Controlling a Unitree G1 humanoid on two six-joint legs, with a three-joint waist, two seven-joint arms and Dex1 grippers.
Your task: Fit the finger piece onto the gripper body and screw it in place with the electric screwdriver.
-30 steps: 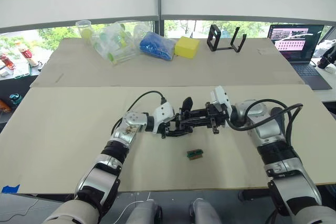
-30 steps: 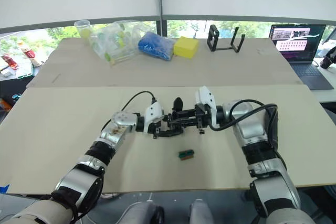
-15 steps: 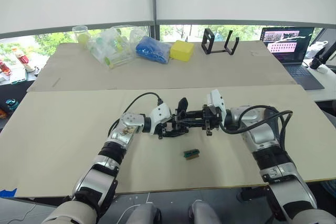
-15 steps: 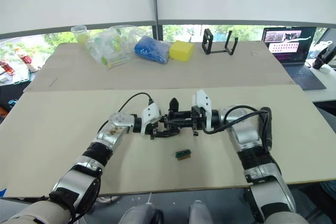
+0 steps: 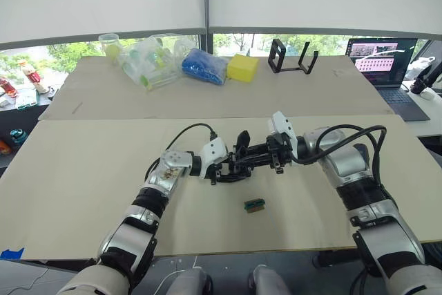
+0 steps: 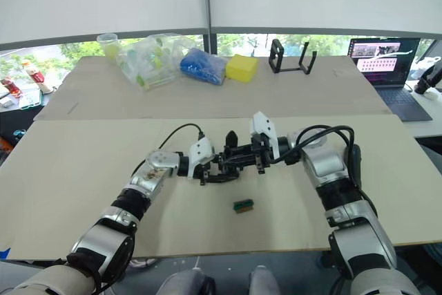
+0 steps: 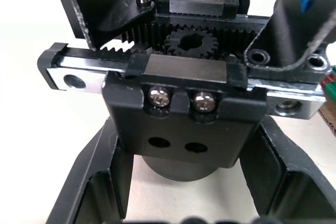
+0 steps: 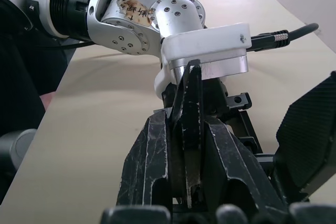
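L hand [image 5: 222,168] grips gripper body [image 7: 184,108]; R hand [image 8: 191,156] pinches finger piece [image 8: 192,124]. Handwritten characters on L arm.

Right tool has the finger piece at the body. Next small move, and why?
Probably ease the right tool toward the gripper body, lining the finger piece up with the mount. The left tool holds the body with its rack and two screws exposed, and the piece looks close but unseated.
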